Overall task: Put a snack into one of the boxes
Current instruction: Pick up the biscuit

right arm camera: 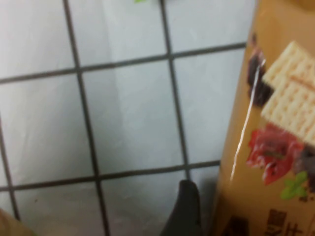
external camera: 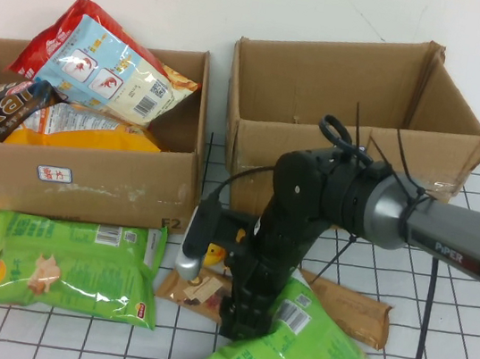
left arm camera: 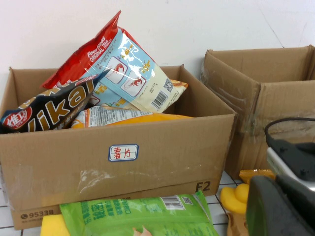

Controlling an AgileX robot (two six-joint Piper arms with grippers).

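Observation:
A brown cracker packet point(external camera: 195, 288) lies flat on the checked table in front of the two boxes; it also shows in the right wrist view point(right arm camera: 275, 147). My right gripper point(external camera: 237, 319) points straight down onto it and looks open. One dark fingertip point(right arm camera: 184, 209) rests on the table right at the packet's edge; the other is hidden. The left box point(external camera: 86, 179) is full of snack bags. The right box point(external camera: 335, 149) looks empty. My left gripper is out of view; its wrist camera faces the left box point(left arm camera: 123, 157).
A green snack bag point(external camera: 74, 263) lies before the left box, another green bag point(external camera: 285, 358) under my right arm. A second brown packet point(external camera: 352, 309) lies to the right. A yellow toy duck point(external camera: 215, 253) sits between the boxes, seen also from the left wrist point(left arm camera: 236, 196).

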